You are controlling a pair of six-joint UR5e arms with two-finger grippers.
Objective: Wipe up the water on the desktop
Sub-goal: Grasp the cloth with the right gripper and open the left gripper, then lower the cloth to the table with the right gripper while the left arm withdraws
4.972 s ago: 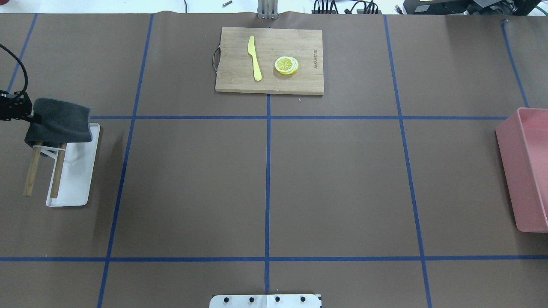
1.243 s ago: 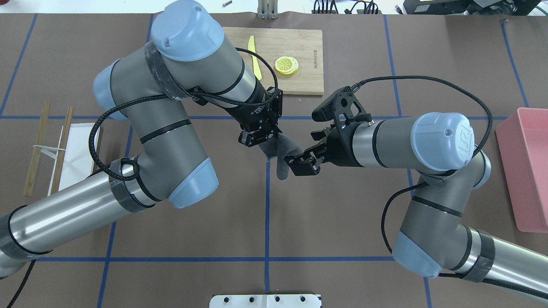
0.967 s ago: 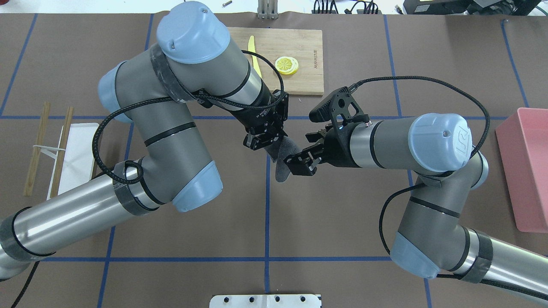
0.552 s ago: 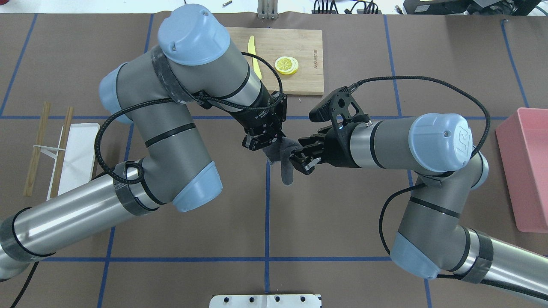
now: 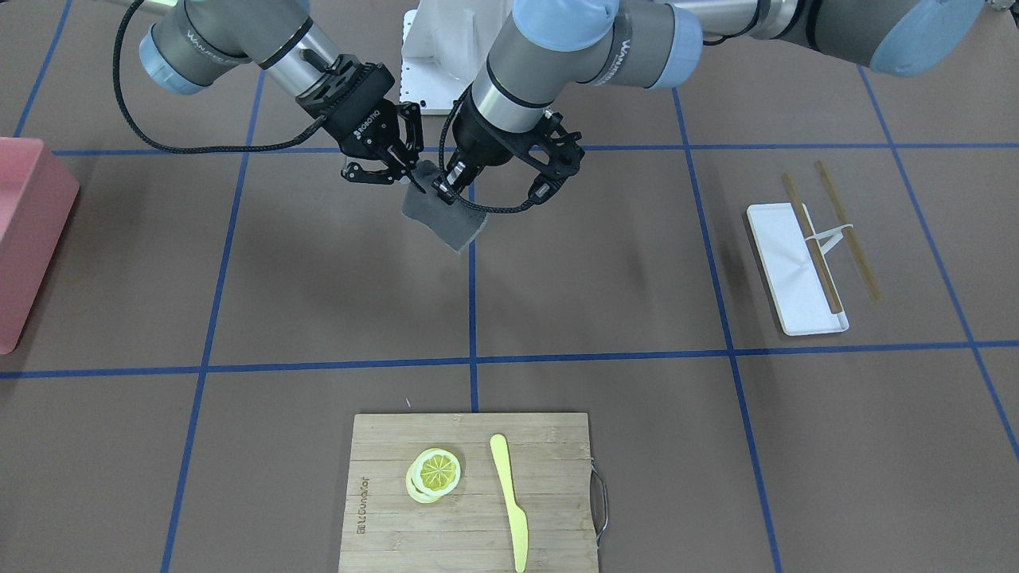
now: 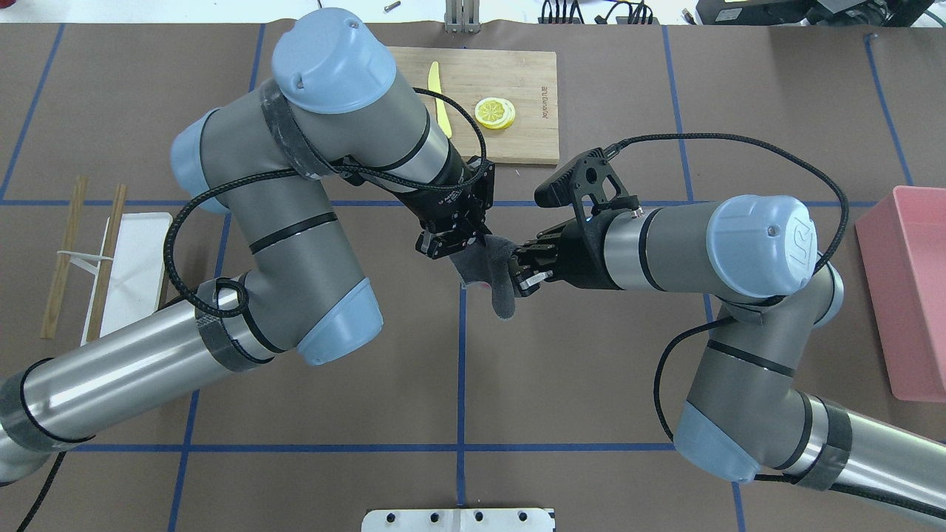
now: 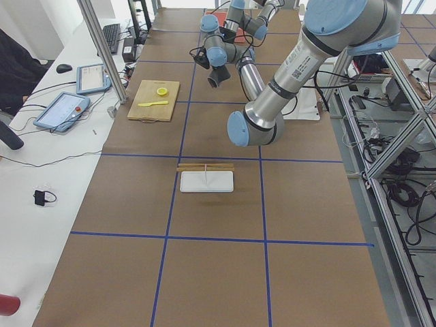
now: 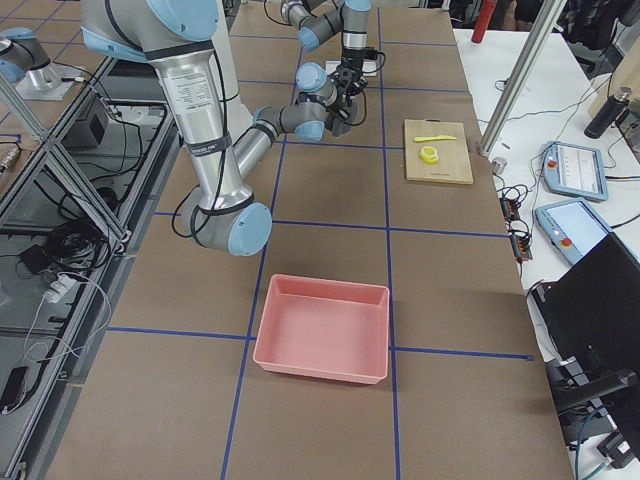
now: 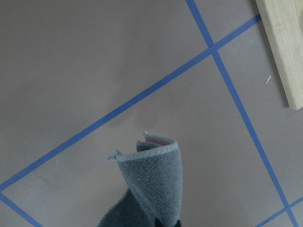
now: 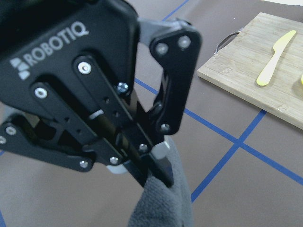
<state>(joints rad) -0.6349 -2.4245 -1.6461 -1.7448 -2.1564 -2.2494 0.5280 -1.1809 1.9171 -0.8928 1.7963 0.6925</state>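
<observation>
A grey cloth (image 6: 494, 279) hangs in mid-air over the middle of the brown desktop (image 6: 591, 355) with blue tape lines. My left gripper (image 6: 452, 245) is shut on the cloth's left upper edge. My right gripper (image 6: 519, 270) is shut on its right side. In the front view the cloth (image 5: 446, 219) hangs between my right gripper (image 5: 410, 181) and my left gripper (image 5: 447, 188). The left wrist view shows the cloth's folded end (image 9: 154, 182) above the desktop. The right wrist view shows the left gripper (image 10: 156, 163) clamped on the cloth (image 10: 163, 203). No water shows on the desktop.
A bamboo cutting board (image 6: 521, 77) with a yellow knife (image 6: 434, 80) and lemon slices (image 6: 494, 112) lies at the far middle. A white tray (image 6: 137, 255) with a wooden rack (image 6: 66, 251) sits at the left. A pink bin (image 6: 916, 295) stands at the right edge.
The left arm carried the cloth from the rack to the table's middle. In the last second my right gripper went from open beside the cloth to shut on it.
</observation>
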